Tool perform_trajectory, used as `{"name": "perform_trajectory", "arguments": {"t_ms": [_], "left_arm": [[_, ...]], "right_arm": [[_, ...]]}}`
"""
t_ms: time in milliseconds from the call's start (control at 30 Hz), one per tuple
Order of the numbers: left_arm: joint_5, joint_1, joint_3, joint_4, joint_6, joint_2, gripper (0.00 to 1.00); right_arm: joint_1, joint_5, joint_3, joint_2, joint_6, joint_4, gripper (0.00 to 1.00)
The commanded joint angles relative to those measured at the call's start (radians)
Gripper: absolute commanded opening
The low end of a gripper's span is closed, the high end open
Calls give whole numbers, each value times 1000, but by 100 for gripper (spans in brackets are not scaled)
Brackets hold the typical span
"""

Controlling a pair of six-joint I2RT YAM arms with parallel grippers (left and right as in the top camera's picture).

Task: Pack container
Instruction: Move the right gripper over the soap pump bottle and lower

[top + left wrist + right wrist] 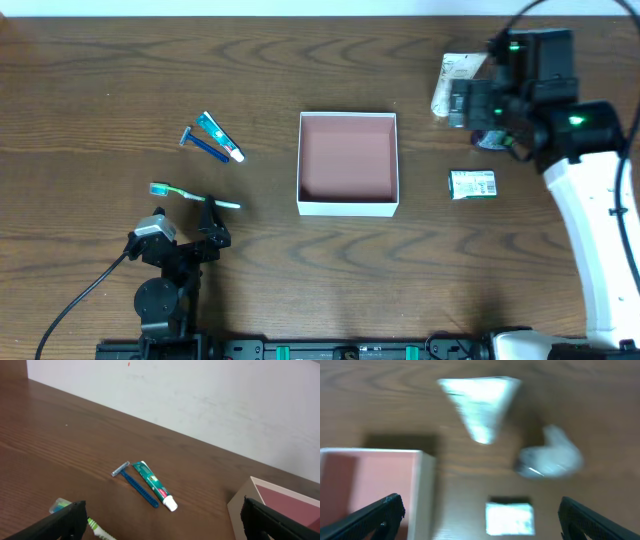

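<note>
Open container on the wooden table (100,80), toiletries on both sides.
From the container (347,208): a toothpaste tube (219,138) and blue razor (202,145) lie side by side at 9 o'clock, a toothbrush (193,195) at 8, a white pouch (453,82) at 2, a small green packet (472,184) at 3.

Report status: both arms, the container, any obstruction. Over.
Left gripper, fingers open, empty, by the toothbrush. Right gripper, fingers open, empty, near the green packet. Container empty, nothing over it.
</note>
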Motion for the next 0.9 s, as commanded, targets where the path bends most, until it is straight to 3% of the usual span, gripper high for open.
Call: {"name": "perform_trajectory", "arguments": {"t_ms": [0,100,333,467,567,867], "left_arm": [[11,-3,-14,-39,16,-6,98],[11,-3,-14,-39,16,-6,98],[11,-3,-14,-39,16,-6,98],[11,-3,-14,-39,16,-6,98],[11,-3,-14,-39,16,-6,98],[11,-3,-14,-39,16,-6,98]], "right_arm": [[-89,25,14,-12,26,-19,99],[-130,39,11,-12,-60,-1,99],[-166,117,-3,8,-77,81,99],[-179,82,-21,72,-128,126,98],[-178,45,-34,140,-155,156,92],[-179,35,-35,281,-157,204,91]]}}
